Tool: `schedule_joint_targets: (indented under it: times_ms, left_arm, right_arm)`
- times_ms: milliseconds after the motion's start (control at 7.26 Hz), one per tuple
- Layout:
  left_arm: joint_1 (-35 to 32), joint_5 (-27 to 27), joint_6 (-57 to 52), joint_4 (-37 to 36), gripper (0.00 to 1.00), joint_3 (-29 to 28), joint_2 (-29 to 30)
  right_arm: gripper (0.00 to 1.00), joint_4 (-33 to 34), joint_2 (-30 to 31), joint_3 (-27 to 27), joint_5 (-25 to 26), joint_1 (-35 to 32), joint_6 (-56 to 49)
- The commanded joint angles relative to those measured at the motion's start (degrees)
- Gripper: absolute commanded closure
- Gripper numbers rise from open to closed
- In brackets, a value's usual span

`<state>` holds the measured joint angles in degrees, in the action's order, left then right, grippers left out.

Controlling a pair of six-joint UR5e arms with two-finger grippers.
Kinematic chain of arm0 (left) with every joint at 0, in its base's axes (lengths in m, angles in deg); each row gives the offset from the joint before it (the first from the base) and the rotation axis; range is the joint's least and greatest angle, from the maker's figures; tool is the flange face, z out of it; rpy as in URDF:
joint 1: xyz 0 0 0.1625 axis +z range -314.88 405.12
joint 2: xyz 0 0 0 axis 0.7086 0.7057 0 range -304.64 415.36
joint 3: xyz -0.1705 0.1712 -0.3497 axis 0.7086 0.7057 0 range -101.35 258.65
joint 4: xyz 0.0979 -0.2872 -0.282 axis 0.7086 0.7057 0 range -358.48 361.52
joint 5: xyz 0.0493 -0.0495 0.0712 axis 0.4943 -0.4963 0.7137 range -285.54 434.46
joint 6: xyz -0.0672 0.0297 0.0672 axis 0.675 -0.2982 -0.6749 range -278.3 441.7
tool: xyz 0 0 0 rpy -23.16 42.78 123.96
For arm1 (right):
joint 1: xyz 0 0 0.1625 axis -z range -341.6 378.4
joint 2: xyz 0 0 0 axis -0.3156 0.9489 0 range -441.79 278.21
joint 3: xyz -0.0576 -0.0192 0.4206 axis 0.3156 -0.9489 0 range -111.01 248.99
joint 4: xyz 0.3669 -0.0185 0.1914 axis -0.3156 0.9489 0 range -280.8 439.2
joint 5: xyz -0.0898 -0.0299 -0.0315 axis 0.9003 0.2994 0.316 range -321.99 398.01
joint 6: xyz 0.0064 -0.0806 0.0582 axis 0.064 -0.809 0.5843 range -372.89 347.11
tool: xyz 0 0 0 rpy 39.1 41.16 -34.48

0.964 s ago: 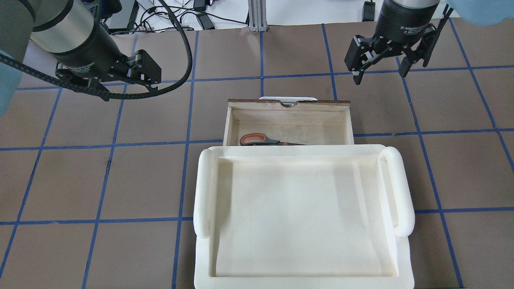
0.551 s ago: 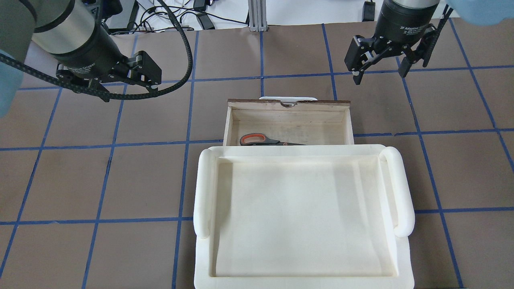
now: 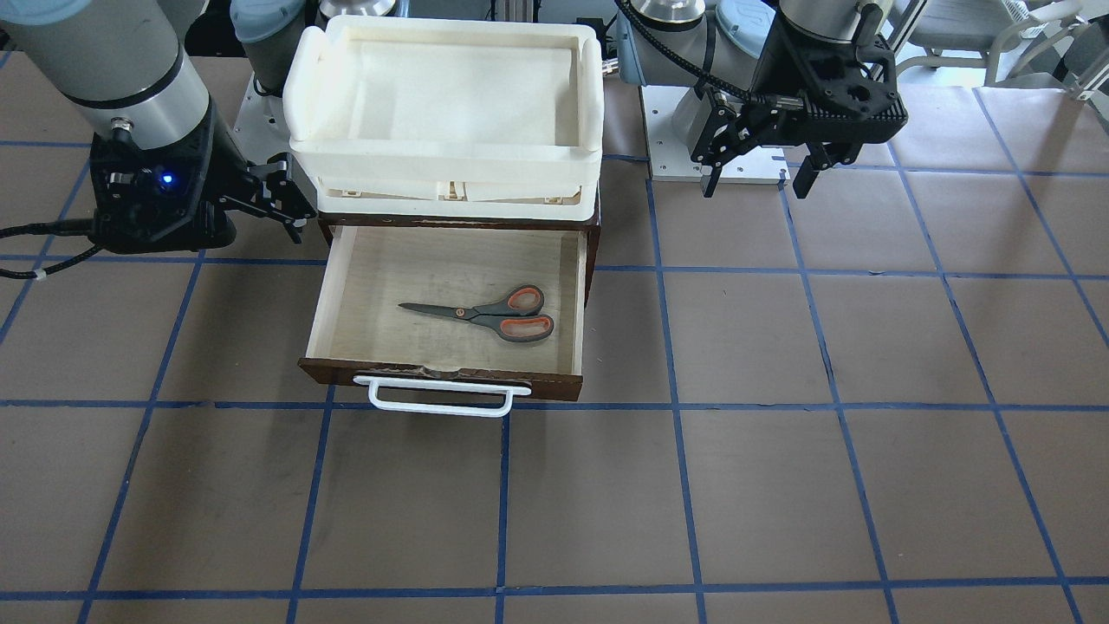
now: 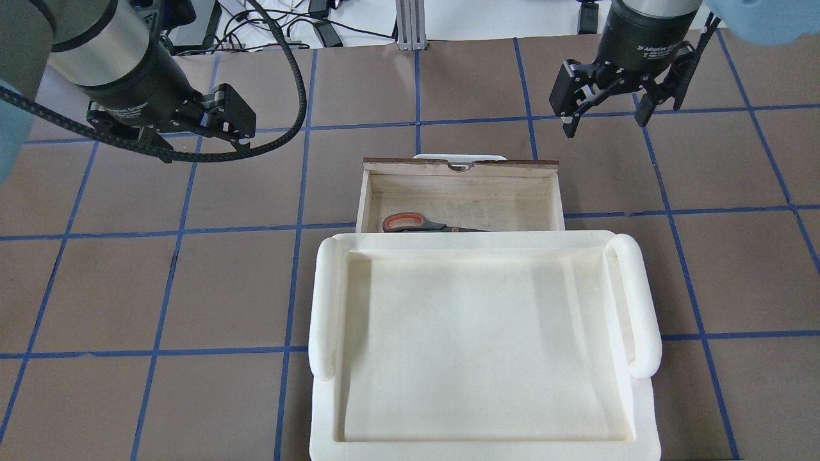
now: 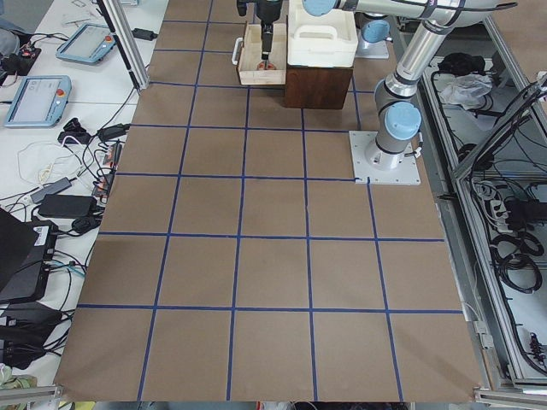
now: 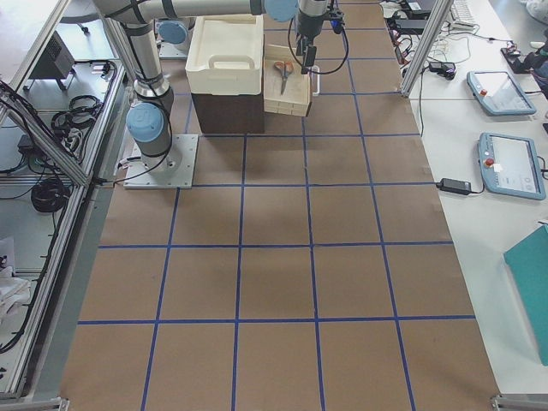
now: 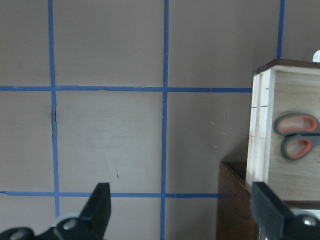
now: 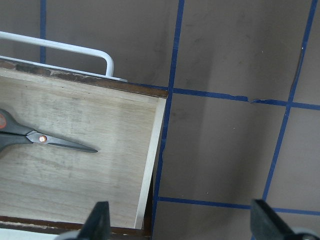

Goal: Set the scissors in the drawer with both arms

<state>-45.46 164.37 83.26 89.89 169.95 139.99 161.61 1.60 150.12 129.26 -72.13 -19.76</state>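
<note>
Overhead exterior: we see scissors (image 4: 416, 224) inside the open drawer (image 4: 364, 198) near the tabletop's robot-side edge; left gripper (image 7: 180, 207) and right gripper (image 4: 604, 125) spread, empty.

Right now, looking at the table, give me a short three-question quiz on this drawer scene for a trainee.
1. True or false: the scissors lie inside the drawer.
2. Multiple choice: of the left gripper and the right gripper, which holds something? A) left B) right C) neither
3. Short answer: is the drawer pushed in or pulled out?

Key: 1 true; 2 C, both are open and empty; 3 pulled out.
</note>
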Motion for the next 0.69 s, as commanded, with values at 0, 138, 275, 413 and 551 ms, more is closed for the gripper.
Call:
schedule_joint_targets:
  times_ms: [0,138,275,413,551]
  left_arm:
    - [0.31,0.09,-1.82,0.92,0.0,-0.24,0.19]
    - [0.31,0.01,-2.61,1.01,0.0,-0.41,0.19]
    - [0.31,0.0,-2.62,1.02,0.0,-0.5,0.19]
    - [0.31,0.0,-2.62,1.02,0.0,-0.5,0.19]
    - [0.31,0.0,-2.62,1.02,0.0,-0.5,0.19]
  right_arm:
    - [0.0,0.03,0.11,0.08,-0.02,0.0,0.01]
    - [0.0,0.12,0.11,0.08,-0.11,-0.09,0.01]
    - [0.0,0.03,0.11,0.08,-0.02,-0.09,0.01]
    - [0.0,-0.14,0.11,0.08,-0.02,-0.09,0.01]
    - [0.0,-0.14,0.02,0.17,-0.02,0.0,0.01]
